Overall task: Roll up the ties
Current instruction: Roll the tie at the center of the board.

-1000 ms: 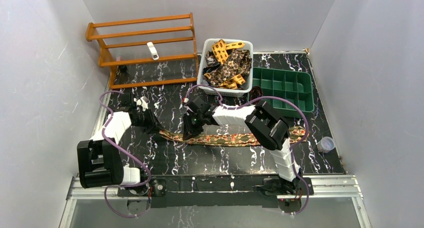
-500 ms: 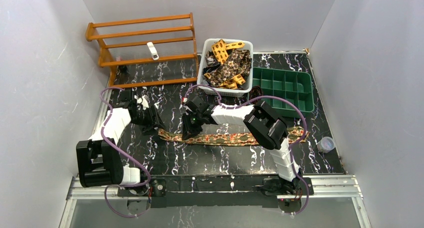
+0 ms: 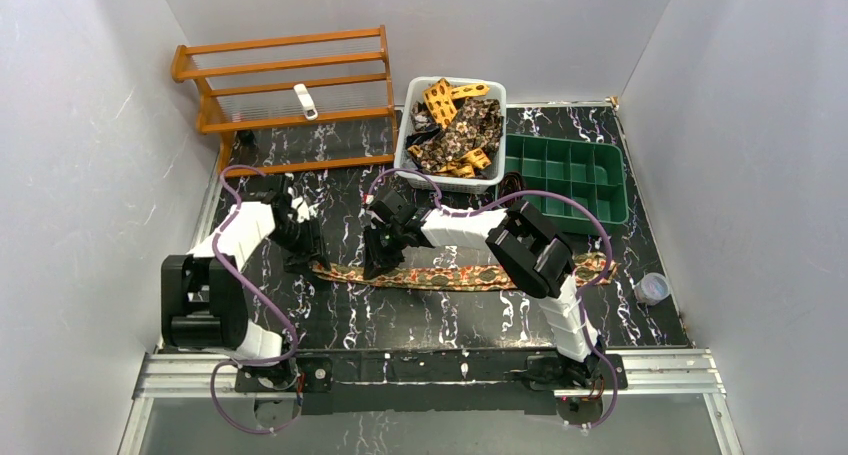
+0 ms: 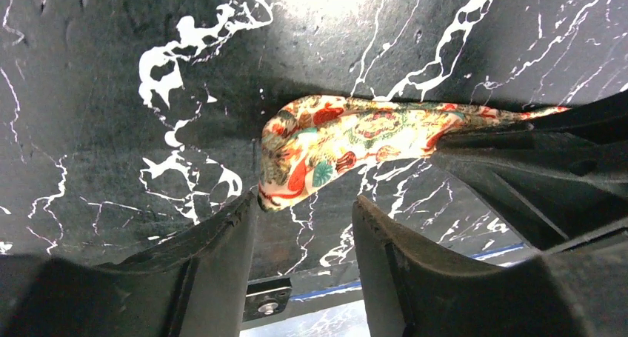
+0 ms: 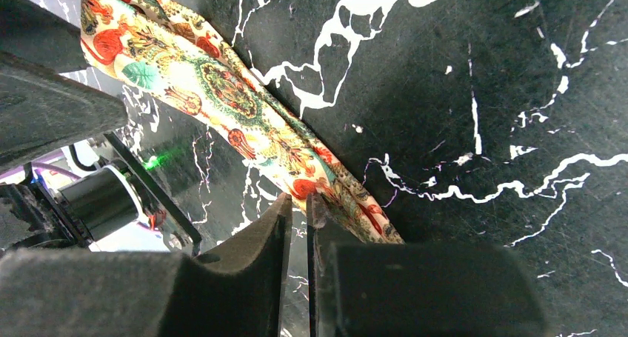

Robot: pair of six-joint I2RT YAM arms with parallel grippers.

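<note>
Shows tie (image 3: 450, 275) stretched flat just before bin (image 3: 447, 183). Has left gripper (image 4: 304, 202) spread apart at tie's end, left of bin. Has right gripper (image 5: 296, 200) pinched on tie, before bin.

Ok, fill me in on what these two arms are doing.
They are working on one patterned tie laid flat across the black table. The right gripper is nearly closed on the tie partway along it. The left gripper is open at the tie's end, with nothing between its fingers. The tie is not yet rolled. More ties sit piled in the white bin at the back.
</note>
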